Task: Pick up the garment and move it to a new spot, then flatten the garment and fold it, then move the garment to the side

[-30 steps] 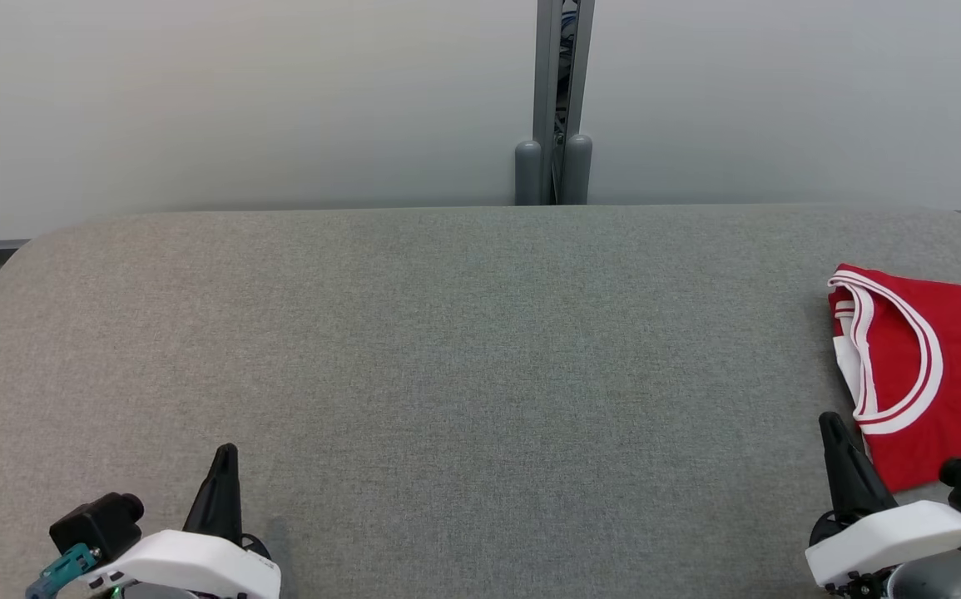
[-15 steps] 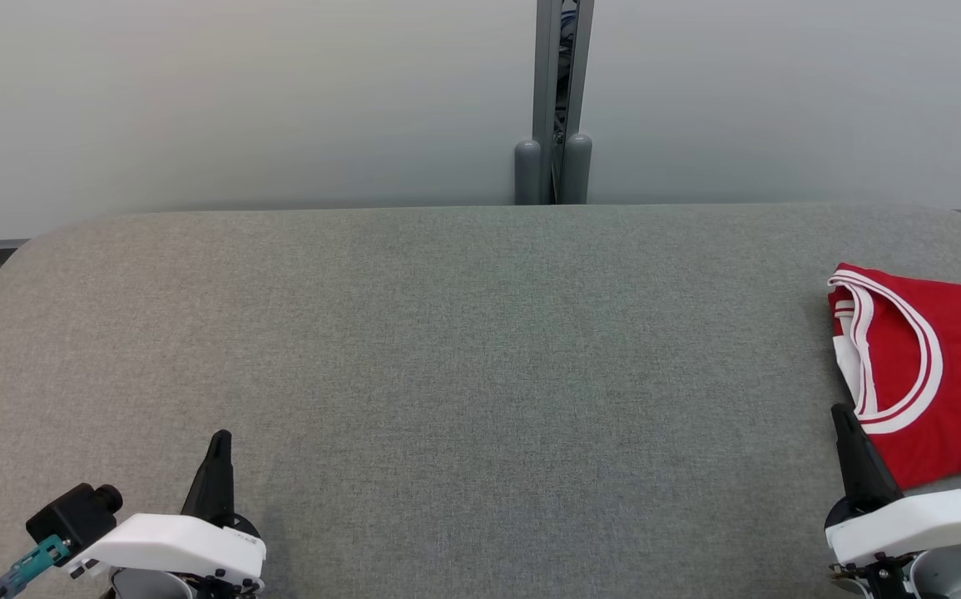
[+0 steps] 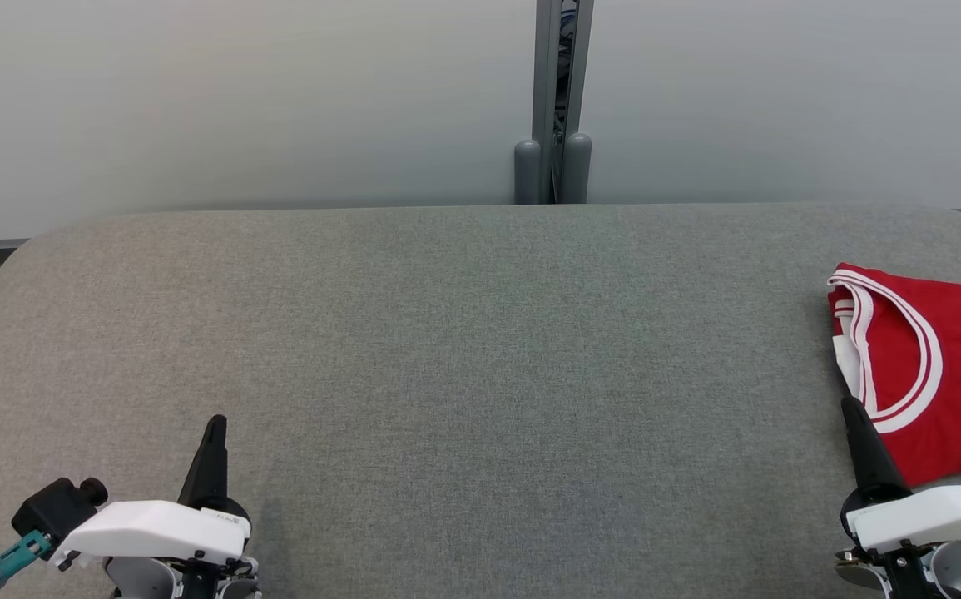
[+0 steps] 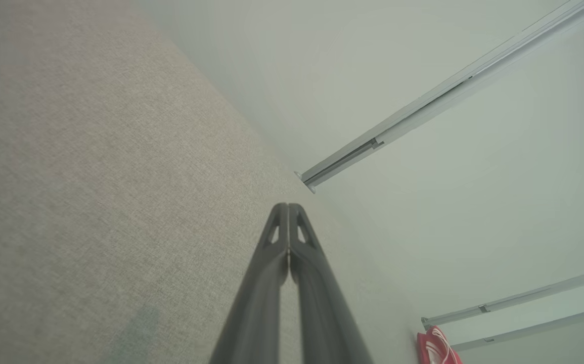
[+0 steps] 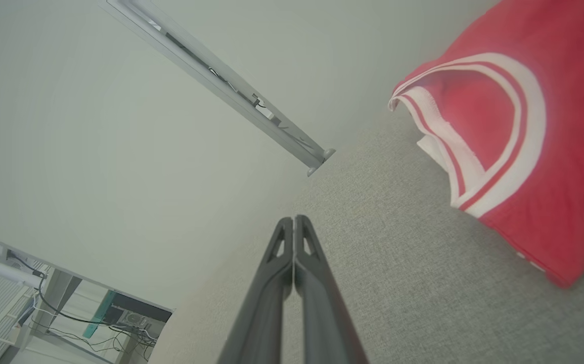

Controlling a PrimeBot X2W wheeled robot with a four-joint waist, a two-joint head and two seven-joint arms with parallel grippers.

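A: Which step is judged to be in hand?

B: The last one, most likely. The garment, red with white banding, is seen in a compact folded shape on the grey padded surface. It lies just beyond the tips of the right gripper and to their outer side. It is taken to be folded and set aside already, though that cannot be confirmed.

A: Is anything held?

B: Nothing. The right gripper's fingers are pressed together with nothing between them, and the same is seen of the left gripper. The garment is well apart from the left gripper, far across on its inner side.

A: Is the cloth touched by the right fingers?

B: In the right wrist view a strip of bare surface is seen between the fingertips and the nearest red edge, so no contact is judged.

A: What is called for next?

B: If the work is finished, only that both arms be drawn clear without the fold being dragged. If the garment is to be lifted, the right fingers would have to be parted and brought outward and forward onto its near edge.
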